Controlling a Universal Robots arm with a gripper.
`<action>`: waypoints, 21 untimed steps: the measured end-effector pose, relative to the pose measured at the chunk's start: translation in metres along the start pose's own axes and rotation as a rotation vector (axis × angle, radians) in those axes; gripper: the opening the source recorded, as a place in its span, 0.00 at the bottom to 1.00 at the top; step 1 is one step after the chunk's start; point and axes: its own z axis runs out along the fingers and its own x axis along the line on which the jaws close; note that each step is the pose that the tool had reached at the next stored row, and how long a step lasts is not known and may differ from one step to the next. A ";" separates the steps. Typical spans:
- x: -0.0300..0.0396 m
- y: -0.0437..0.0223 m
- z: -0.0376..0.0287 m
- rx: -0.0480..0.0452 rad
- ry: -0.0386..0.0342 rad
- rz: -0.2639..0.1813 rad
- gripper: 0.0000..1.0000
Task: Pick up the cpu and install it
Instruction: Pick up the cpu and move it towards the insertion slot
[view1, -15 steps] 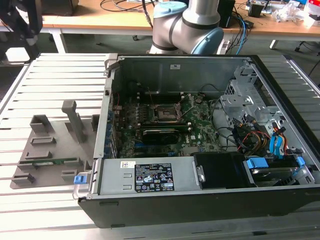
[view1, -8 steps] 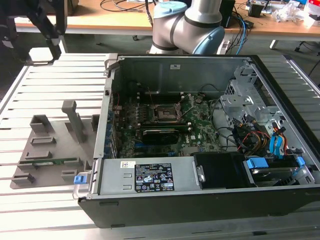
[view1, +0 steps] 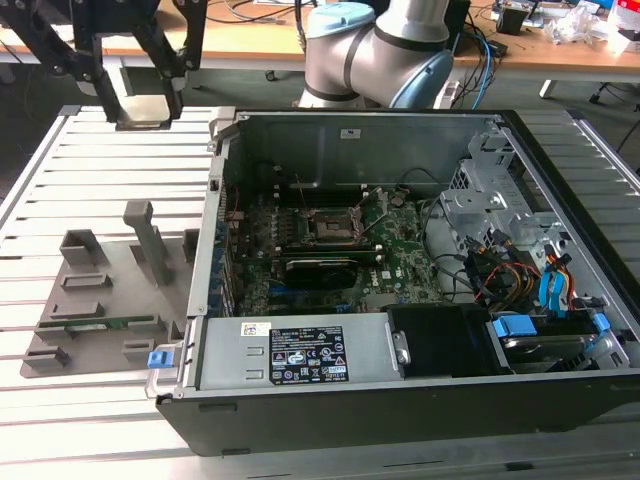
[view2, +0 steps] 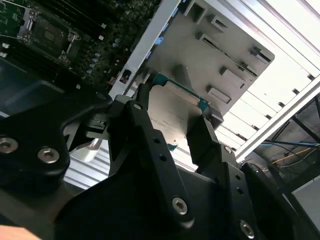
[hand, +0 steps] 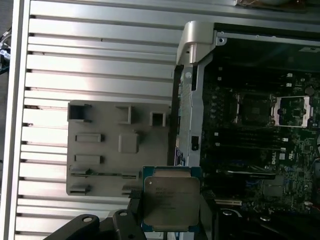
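Observation:
My gripper (view1: 143, 112) hangs high above the slatted table at the exterior view's left, outside the computer case, and is shut on the cpu (view1: 145, 108). In both wrist views the cpu (hand: 171, 202) (view2: 172, 117) is a flat square chip with a silvery top and a thin green rim, clamped by its edges between the two black fingers (view2: 145, 132). The open motherboard socket (view1: 325, 228) (hand: 292, 111) (view2: 50, 32) lies inside the case, well away from the held cpu.
A grey parts holder (view1: 110, 290) (hand: 115, 150) lies on the table below the gripper, with a green memory stick (view1: 95, 323) in it. The open computer case (view1: 222, 130) stands to the exterior view's right, with a drive cage, cables and a power supply inside.

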 end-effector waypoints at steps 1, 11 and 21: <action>-0.0027 0.0001 0.0005 -0.0001 0.0008 0.000 0.55; -0.0291 0.0100 0.0063 -0.0046 0.0052 0.001 0.55; -0.0636 0.0149 0.0097 -0.0040 0.0091 0.000 0.55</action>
